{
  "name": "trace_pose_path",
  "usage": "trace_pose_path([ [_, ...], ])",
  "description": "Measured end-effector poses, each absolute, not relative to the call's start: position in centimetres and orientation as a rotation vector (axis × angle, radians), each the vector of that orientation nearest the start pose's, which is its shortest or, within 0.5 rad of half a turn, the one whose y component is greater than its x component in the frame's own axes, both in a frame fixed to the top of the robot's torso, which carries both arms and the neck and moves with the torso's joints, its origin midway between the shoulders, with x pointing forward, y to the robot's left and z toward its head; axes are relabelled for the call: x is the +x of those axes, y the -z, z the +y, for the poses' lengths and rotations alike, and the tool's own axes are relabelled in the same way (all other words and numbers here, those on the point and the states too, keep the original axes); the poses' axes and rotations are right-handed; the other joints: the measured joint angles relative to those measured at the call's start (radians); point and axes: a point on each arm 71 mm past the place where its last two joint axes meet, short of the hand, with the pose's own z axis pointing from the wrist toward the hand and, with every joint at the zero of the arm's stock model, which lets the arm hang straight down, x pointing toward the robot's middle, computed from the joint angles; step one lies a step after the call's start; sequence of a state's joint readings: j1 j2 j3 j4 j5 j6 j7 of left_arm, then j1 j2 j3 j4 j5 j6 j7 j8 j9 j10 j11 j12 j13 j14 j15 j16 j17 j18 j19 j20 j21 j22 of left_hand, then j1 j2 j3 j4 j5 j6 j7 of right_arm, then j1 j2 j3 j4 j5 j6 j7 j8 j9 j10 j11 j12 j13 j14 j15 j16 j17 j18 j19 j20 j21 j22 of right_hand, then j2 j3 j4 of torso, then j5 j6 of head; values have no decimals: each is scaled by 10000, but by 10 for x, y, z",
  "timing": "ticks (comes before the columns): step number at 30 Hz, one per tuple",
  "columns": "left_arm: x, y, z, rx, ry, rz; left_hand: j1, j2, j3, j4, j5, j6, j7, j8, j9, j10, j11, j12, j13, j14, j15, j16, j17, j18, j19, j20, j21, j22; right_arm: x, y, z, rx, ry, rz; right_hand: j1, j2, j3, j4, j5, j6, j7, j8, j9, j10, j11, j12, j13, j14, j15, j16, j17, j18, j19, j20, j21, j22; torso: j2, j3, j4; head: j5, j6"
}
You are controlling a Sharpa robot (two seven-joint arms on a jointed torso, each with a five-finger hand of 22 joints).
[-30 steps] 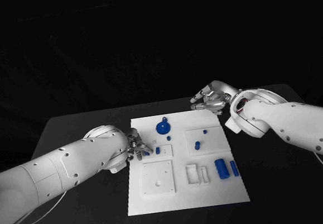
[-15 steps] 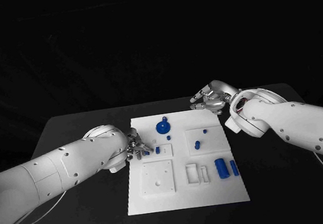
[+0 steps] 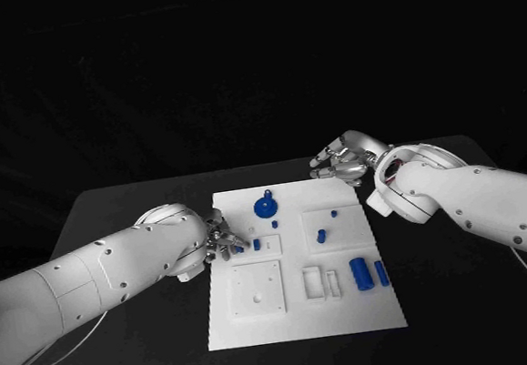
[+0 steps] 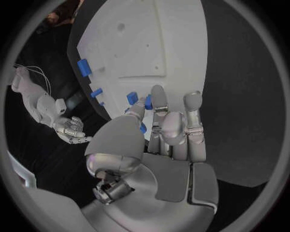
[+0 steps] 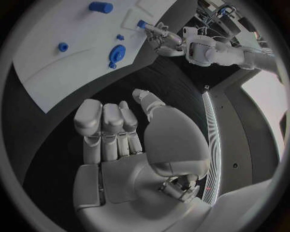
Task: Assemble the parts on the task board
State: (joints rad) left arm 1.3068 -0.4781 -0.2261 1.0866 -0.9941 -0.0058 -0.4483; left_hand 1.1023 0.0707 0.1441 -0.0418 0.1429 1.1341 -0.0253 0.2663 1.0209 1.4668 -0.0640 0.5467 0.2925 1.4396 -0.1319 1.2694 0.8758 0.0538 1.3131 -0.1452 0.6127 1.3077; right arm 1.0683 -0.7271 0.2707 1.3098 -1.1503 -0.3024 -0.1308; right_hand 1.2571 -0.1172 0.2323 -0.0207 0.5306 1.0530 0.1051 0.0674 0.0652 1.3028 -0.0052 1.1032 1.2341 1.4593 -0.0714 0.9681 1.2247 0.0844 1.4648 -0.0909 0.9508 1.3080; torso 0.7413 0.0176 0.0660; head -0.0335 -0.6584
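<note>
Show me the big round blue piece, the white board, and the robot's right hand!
Round blue part (image 3: 267, 207), head view, on the middle of its disc.
Task board (image 3: 304, 322), head view, on a bare patch near its front edge.
Right hand (image 3: 341, 161), head view, on the middle of its curled silver fingers.

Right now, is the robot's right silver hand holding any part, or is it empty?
Empty. The right silver hand rests over the black table, off the white task board; its fingers are curled in, with nothing between them.
</note>
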Motion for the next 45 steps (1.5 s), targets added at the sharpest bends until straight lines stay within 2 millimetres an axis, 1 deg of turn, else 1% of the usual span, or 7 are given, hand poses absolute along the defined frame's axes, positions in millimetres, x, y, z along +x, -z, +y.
trace_pose_path([
  [2,549,242,162,-2323,3267,22136,-81,-81,-113,59,-99,9,-9,3,0,0,0,0,0,0,0,-7,-26,0,0,0,-39,0,540,165,-225,4048,-7746,16101,0,0,-29,29,0,0,0,0,0,0,0,0,0,0,0,0,0,-1,0,0,0,0,0,-4,1,-8,-2],
  [7,549,243,163,-2354,3220,22137,-92,-92,-237,182,-182,-17,20,13,0,0,0,-39,0,0,0,-40,-65,0,0,1,-80,-1,540,165,-225,4052,-7741,16103,0,0,-29,29,0,0,0,0,0,0,0,0,0,0,0,0,0,-1,0,0,0,-1,1,-6,3,-10,-2],
  [10,549,243,164,-2374,3188,22141,-132,-208,-296,242,-182,-14,20,42,0,0,0,-39,0,0,0,-40,-65,0,21,-20,-80,-1,540,165,-225,4055,-7738,16104,0,0,-29,29,0,0,0,0,0,0,0,0,1,0,0,0,0,0,0,0,0,-1,1,-9,3,-11,-1],
  [20,549,244,164,-2400,3154,22139,-195,-275,-383,328,-318,29,16,17,16,0,0,-39,1,0,0,-78,-81,0,36,-35,-110,-2,540,165,-225,4057,-7740,16107,0,0,-85,85,0,0,0,0,0,0,0,0,1,0,0,0,0,0,0,0,0,-2,0,-11,3,-18,1],
  [36,550,244,164,-2434,3103,22129,-283,-372,-433,465,-394,2,32,75,47,0,0,-85,1,0,0,-120,-117,-1,37,-34,-158,-4,540,165,-226,4075,-7709,16111,1,0,-85,85,0,0,0,0,0,0,0,0,2,0,0,0,0,-1,0,0,0,-4,0,-6,2,-27,9],
  [38,550,244,164,-2438,3095,22130,-289,-450,-405,494,-394,-1,29,86,46,0,0,-85,1,0,0,-119,-128,0,37,-34,-158,-4,540,165,-226,4076,-7707,16112,1,0,-85,85,0,0,0,0,0,0,0,0,2,0,0,0,0,0,0,0,0,-4,0,-6,1,-27,5],
  [45,550,244,163,-2448,3070,22134,-326,-537,-358,651,-433,6,21,75,58,0,0,-85,2,0,0,-119,-128,0,36,-34,-157,-4,540,165,-226,4079,-7703,16113,1,0,-85,85,0,0,0,0,0,0,0,0,2,0,0,0,0,-1,0,0,0,-4,0,-6,3,-32,-17],
])
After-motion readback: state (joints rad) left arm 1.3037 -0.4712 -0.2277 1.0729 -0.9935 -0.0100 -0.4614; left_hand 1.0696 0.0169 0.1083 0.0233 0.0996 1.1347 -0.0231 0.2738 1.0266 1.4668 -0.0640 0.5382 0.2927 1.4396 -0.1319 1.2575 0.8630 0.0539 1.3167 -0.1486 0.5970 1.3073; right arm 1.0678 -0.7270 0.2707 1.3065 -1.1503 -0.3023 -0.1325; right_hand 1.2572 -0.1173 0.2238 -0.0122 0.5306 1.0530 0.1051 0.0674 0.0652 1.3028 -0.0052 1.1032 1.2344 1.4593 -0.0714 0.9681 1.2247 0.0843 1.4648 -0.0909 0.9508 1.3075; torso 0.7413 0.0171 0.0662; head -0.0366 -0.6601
